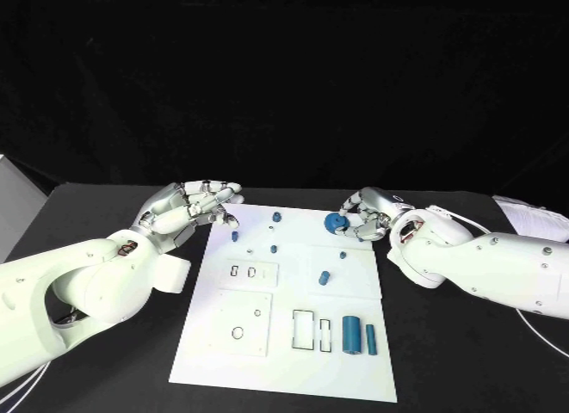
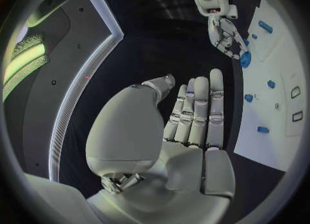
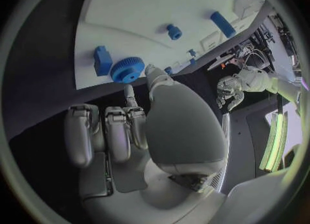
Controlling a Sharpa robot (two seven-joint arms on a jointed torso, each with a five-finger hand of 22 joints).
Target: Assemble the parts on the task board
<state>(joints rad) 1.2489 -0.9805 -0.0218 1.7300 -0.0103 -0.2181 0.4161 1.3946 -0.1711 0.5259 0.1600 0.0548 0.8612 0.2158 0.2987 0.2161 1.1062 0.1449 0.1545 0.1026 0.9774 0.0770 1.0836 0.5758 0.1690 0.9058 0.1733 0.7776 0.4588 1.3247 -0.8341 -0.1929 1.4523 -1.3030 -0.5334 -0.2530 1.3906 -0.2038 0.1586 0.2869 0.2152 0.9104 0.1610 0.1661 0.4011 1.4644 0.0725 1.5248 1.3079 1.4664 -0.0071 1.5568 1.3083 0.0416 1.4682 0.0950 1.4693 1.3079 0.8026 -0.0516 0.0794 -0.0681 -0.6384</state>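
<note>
The white board (image 1: 222, 344) lies in the middle of the table (image 1: 483, 361). 2 blue cylinders (image 1: 351, 335) rest near its front edge, long axes pointing away from the robot. The right hand (image 1: 365, 217) pinches a blue gear (image 1: 337, 223) at the board's far edge. The left hand (image 1: 191, 206) hovers beside the board, fingers apart, holding nothing.

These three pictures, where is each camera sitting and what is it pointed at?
Head view: on the robot's head, looking down at the task board; both arms show, left hand and right hand.
Left wrist view: behind the left hand, looking past flat fingers toward the board's edge.
Right wrist view: behind the right hand, facing the board, fingers holding a blue gear.
Shared: the gear appears in all three views.
</note>
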